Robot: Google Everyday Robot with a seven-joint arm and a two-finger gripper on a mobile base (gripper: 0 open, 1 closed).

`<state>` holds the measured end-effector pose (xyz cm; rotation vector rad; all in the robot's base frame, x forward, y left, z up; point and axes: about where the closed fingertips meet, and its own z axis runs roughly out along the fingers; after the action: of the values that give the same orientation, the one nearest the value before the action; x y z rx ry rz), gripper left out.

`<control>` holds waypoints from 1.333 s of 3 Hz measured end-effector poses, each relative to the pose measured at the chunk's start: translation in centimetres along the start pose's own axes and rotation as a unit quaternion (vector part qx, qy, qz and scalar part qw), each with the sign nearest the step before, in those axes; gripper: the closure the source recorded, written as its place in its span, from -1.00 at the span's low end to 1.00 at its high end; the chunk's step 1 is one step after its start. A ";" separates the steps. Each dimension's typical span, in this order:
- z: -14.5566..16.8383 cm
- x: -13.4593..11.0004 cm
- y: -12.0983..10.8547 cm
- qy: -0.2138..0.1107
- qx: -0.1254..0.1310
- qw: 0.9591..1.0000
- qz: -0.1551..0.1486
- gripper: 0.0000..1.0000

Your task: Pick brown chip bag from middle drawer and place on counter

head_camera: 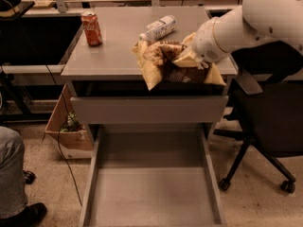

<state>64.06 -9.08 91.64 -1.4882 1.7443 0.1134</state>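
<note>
Camera view shows the gripper [190,60] at the front right of the counter [113,51], its jaws closed on the right part of the chip bag [163,65]. The bag hangs in the air across the counter's front edge. Its left end droops down in front of the dark gap under the top, and the rest is crumpled up around the jaws. The drawer [92,174] below stands pulled out, and its floor is bare.

The bag looks light and soft. It is thin crinkly film that folds and sags wherever it is not held, so it will not keep any shape. The film is probably slick, and the chips inside would crush under a hard squeeze. A pinch on a gathered fold near the top or side seam seems safer than a grip across the full middle.

Setting it down likely calls for carrying it further over the top, so the drooping end clears the edge. There is bare room in the middle, between the soda can [91,28] at the back left and the plastic bottle [158,27] lying near the back.
</note>
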 end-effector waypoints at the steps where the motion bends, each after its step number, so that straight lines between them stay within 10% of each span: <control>1: 3.1 -3.4 -4.7 -0.017 0.020 0.999 -0.022 1.00; 4: 11.6 -4.6 -11.5 -0.077 0.017 0.995 -0.055 1.00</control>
<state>79.73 -2.55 91.73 -1.5076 1.5325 0.1372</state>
